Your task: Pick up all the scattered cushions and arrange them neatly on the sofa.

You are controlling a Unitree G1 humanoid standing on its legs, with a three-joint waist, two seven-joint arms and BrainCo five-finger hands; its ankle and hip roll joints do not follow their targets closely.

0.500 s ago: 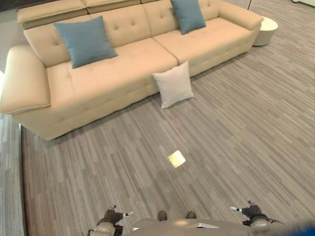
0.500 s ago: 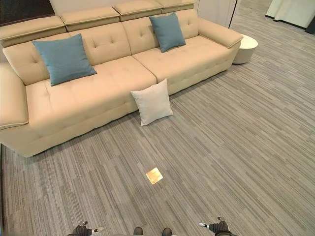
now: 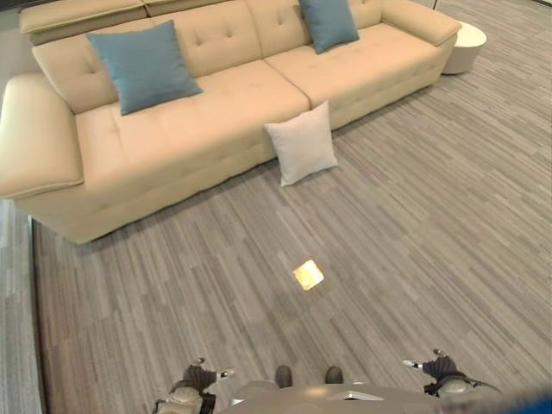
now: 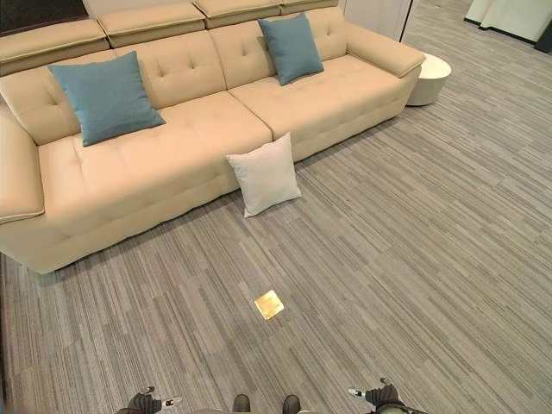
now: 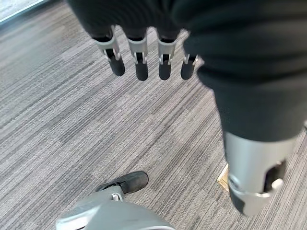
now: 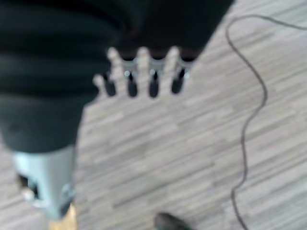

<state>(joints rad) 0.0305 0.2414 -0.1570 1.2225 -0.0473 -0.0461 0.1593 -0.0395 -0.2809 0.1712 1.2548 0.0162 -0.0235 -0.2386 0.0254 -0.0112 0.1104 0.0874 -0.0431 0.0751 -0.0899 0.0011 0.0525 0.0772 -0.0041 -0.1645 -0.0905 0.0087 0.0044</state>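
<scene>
One white cushion (image 4: 264, 175) stands on the floor (image 4: 414, 250), propped against the front of the sofa (image 4: 164, 155) at the seam between its two seats, well ahead of both hands. Two blue cushions (image 4: 105, 97) already lean upright against the backrest, one on each seat.

The left hand (image 5: 144, 57) hangs low at the robot's side with its fingers straight and relaxed, holding nothing. The right hand (image 6: 144, 76) hangs the same way on the other side, fingers extended and empty. Neither hand is near the cushion.

The step in hand appears to be the approach. For a clean pickup, the robot should probably close the distance until the cushion lies just ahead of and between the two hands, then bring one hand to each side edge. The cushion is soft and will likely fold under a one-sided pinch, so an even two-handed hold is advisable. It leans on the sofa front, so a push from the hands may tip it flat.

The floor is grey carpet with a striped pattern. A small bright yellow patch (image 4: 269, 304) lies on it between the hands and the cushion. A round pale side table (image 4: 429, 79) stands just beyond the far end of the sofa.
</scene>
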